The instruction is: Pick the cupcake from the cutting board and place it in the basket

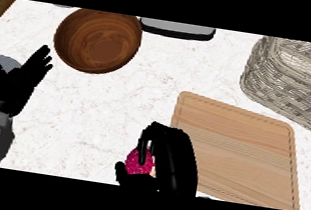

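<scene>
Grip: we're curling our right hand (168,162) round the pink-frosted cupcake (139,161), off the pale wooden cutting board (237,152).
Risk: we're risking clipping the cutting board's edge w/ it.
Left hand (13,87): resting w/ fingers apart.

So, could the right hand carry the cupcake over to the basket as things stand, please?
Probably yes. The right hand is curled round the cupcake at the cutting board's left edge, and only the bare board and open counter lie between it and the basket. Whether the arm stretches that far cannot be told.
</scene>
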You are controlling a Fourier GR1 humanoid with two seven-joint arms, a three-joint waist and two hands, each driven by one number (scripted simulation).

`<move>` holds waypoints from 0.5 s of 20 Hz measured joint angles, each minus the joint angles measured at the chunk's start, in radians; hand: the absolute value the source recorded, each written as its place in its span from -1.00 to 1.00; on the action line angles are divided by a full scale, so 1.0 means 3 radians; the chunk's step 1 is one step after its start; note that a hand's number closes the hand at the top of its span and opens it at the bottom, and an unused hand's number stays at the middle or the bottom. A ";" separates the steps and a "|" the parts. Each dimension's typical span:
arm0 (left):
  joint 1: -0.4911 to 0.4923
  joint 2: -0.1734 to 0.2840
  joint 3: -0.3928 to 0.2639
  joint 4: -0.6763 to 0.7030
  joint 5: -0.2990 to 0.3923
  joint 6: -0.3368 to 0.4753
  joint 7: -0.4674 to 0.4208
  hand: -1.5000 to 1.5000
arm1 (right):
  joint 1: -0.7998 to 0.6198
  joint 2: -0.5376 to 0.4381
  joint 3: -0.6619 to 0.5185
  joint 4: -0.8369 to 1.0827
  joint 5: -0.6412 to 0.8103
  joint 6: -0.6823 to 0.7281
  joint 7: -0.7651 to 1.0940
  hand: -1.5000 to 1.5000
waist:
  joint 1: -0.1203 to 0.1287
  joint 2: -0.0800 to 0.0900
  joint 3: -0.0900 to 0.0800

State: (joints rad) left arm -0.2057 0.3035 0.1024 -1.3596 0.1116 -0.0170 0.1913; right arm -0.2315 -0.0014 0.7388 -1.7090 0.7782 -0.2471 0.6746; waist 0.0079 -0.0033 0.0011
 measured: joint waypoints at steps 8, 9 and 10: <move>0.0002 -0.0005 0.0016 -0.0037 -0.0026 0.0008 0.0051 0.00 | -0.0462 0.0001 0.0046 -0.0842 0.0575 -0.0006 0.0932 1.00 | -0.0033 -0.0005 -0.0006; 0.0049 -0.0005 0.0022 -0.0063 -0.0021 -0.0005 0.0027 0.00 | -0.0520 0.0000 -0.0004 -0.0948 0.0636 0.0094 0.1030 1.00 | -0.0032 -0.0006 -0.0006; 0.0023 -0.0010 0.0024 -0.0051 -0.0029 0.0001 0.0040 0.00 | -0.0593 -0.0001 -0.0046 -0.1013 0.0668 0.0160 0.1110 1.00 | -0.0033 -0.0004 -0.0006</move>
State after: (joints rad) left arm -0.1989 0.3003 0.1097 -1.3748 0.1028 -0.0166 0.2031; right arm -0.4094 -0.0017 0.7249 -2.0129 0.9787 -0.1990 1.0076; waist -0.0020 -0.0045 -0.0007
